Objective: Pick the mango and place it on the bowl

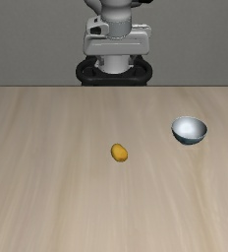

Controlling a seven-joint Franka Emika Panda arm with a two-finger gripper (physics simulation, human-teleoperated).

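Your mango (pixel 119 153) lies mid-table (pixel 37 177), well apart from the gripper (pixel 117 44) at the far edge, with the bowl (pixel 189 130) nearer. You cannot tell whether the gripper is clenched.

The exterior view looks down at a slant across the wooden bench (pixel 47 177). It faces the robot's base (pixel 114 69) at twelve o'clock and the grey wall (pixel 28 39) behind. It stands well back, taking in a broad stretch of bench.
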